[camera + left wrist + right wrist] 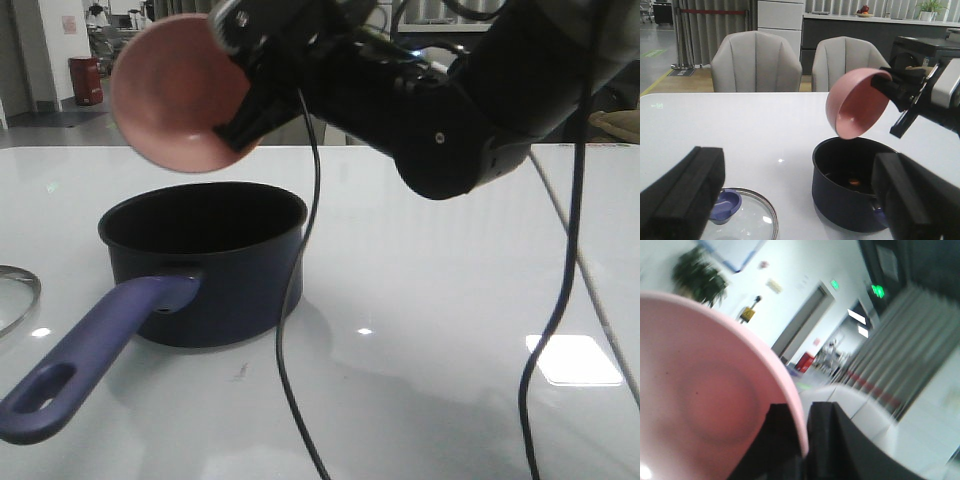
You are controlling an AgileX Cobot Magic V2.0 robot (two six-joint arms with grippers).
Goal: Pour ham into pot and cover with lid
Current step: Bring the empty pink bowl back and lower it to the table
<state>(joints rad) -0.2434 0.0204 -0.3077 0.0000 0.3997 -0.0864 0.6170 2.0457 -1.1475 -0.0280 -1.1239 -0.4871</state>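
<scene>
Your right gripper is clamped on the rim of the pink bowl, one finger inside the bowl and one outside, as the right wrist view shows plainly. The bowl is tipped steeply on its side above the pot, its open face turned toward the front camera and down toward the pot's mouth. You can see no ham in the bowl in any view.

Below it, the dark navy pot stands upright on the white table, with its purple-blue handle reaching toward the front camera and to the robot's left. In the left wrist view a small orange chunk of ham lies on the black floor of the pot; you cannot tell how many pieces there are.

Your left gripper hangs above the table with its two black fingers spread wide apart and nothing between them. The glass lid lies flat on the table just beside the pot, on the robot's left, its blue knob pointing up. In the front view only the lid's metal rim shows at the left edge.
</scene>
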